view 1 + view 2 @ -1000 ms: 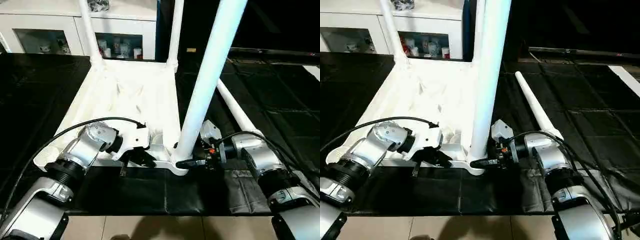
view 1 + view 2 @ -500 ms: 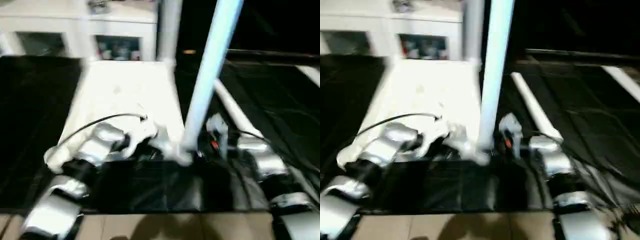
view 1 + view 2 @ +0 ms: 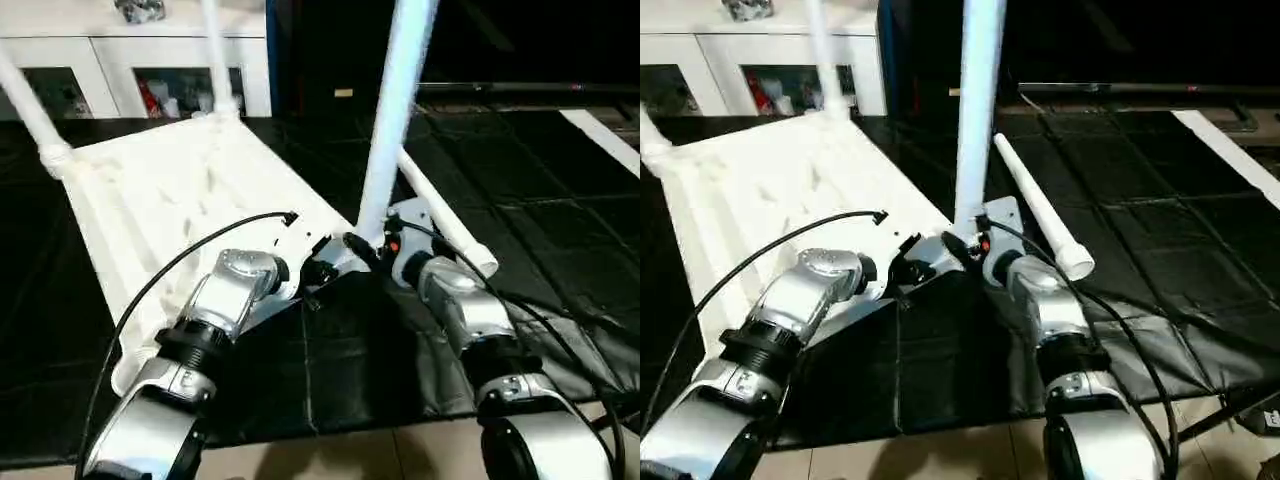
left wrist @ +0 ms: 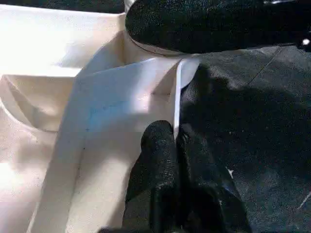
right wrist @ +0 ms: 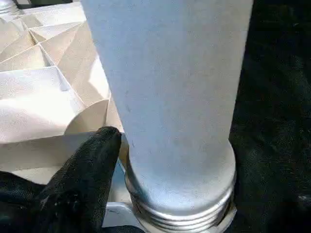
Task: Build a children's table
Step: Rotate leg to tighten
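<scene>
A black quilted mat [image 3: 560, 200] covers the work table before a white cabinet [image 3: 150, 60]. The left gripper [image 4: 176, 141] is pinched together on the upturned children's table [image 3: 170, 200]'s frame edge, likely steadying it. The right gripper [image 3: 362, 250], jaws apart, flanks the near leg [image 3: 395, 110]'s threaded base. Both forearms reach inward. A loose leg [image 3: 445, 220] lies beside.

Table swung round on the mat

The children's table [image 3: 170, 190] has turned, its near corner now further right and its far legs shifted left; both grippers moved with it, the right gripper [image 3: 368, 252] perhaps slightly wider.
</scene>
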### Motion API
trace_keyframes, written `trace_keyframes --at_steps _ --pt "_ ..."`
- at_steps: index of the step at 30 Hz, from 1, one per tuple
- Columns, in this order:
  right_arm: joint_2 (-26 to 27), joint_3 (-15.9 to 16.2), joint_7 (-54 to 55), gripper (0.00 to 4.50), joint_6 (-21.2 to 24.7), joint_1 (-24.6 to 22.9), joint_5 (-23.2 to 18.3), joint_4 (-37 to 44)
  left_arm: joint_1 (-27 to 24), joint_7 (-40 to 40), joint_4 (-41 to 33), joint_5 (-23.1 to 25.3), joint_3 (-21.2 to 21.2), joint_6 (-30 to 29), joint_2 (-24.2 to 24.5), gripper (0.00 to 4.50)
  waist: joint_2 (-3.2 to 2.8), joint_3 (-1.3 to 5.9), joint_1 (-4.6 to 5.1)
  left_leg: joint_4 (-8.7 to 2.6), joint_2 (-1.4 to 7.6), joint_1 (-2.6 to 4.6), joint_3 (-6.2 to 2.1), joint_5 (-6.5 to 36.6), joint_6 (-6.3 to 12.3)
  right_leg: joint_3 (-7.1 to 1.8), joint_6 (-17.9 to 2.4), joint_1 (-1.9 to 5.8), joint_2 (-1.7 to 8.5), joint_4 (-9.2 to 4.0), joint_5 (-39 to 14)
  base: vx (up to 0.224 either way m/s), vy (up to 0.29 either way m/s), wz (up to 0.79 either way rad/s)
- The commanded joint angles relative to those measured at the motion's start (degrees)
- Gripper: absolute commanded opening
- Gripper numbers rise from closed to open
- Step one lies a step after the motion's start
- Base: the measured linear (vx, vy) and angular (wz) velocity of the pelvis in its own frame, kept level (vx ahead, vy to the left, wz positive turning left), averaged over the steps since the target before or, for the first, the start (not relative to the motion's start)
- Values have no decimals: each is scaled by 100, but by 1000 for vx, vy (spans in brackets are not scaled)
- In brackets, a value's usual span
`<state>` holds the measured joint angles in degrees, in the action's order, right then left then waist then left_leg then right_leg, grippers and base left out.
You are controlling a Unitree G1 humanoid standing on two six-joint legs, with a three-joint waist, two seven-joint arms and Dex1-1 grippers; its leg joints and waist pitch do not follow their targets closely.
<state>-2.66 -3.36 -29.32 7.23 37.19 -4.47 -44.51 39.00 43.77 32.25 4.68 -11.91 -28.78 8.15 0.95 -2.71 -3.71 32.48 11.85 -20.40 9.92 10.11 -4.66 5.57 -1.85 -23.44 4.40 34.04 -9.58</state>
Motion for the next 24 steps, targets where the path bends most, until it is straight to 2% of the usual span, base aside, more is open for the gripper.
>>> trace_keyframes --at_steps 1,3,6,8,10,11,13,14,16,17,18,24 --pt "451 650 -630 386 57 -152 -23 110 72 37 -221 -99 -125 216 -130 0 -21 377 -61 -299 114 -6 -10 791 408 -292 -1216 390 394 -366 -870 0 0 0" --pt "348 626 -666 392 -39 -215 -16 132 34 160 -284 -95 -169 222 -7 0 -28 367 -58 -306 117 -6 -12 905 363 -293 -1155 389 402 -389 -1071 0 0 0" --pt "255 584 -708 433 -91 -261 -4 129 4 298 -313 -68 -229 298 106 0 -30 365 -47 -315 122 -3 -19 960 302 -297 -1104 385 403 -397 -1245 0 0 0" --pt "-121 538 -1064 442 -275 -444 12 235 -65 783 -262 -4 -397 695 423 0 -42 363 -61 -312 123 8 -20 1024 306 -297 -1087 376 404 -413 -1288 0 0 0" --pt "-329 498 -1365 447 -309 -539 -74 375 -80 1022 -205 -24 -433 840 560 0 -40 369 -81 -312 132 16 -17 1003 327 -306 -1094 383 397 -396 -1142 0 0 0" --pt "-374 488 -1432 447 -313 -559 -96 408 -82 1072 -193 -30 -440 869 589 0 -46 375 -100 -305 139 28 -13 936 351 -314 -1161 375 389 -364 -927 0 0 0" --pt "-691 462 -1903 447 -411 -667 -205 573 -107 1484 -140 -81 -500 1198 775 0 -45 372 -124 -305 138 23 -10 943 375 -313 -1185 380 389 -358 -869 0 0 0" --pt "-984 428 -2364 447 -481 -738 -320 709 -142 1887 -128 -136 -582 1488 955 0 -31 378 -169 -297 132 34 -7 974 411 -305 -1204 389 388 -363 -886 0 0 0" --pt "-1096 414 -2547 447 -492 -759 -371 762 -158 2042 -126 -158 -617 1598 1027 0 -42 377 -215 -295 152 33 -6 905 414 -313 -1232 384 395 -331 -777 0 0 0" --pt "-1419 464 -3105 447 -557 -799 -448 895 -158 2380 -43 -153 -727 1911 1203 0 -61 376 -247 -290 157 44 -2 906 415 -304 -1239 377 386 -325 -764 0 0 0" --pt "-1507 488 -3261 447 -582 -807 -460 924 -149 2466 -3 -146 -763 2004 1249 0 -50 378 -290 -280 159 44 9 929 434 -300 -1213 382 378 -330 -790 0 0 0" --pt "-1987 792 -4405 447 -582 -783 -519 1114 -125 3137 188 -91 -985 2487 1505 0 -42 371 -364 -280 167 43 8 1026 397 -297 -1163 368 403 -346 -1095 0 0 0"
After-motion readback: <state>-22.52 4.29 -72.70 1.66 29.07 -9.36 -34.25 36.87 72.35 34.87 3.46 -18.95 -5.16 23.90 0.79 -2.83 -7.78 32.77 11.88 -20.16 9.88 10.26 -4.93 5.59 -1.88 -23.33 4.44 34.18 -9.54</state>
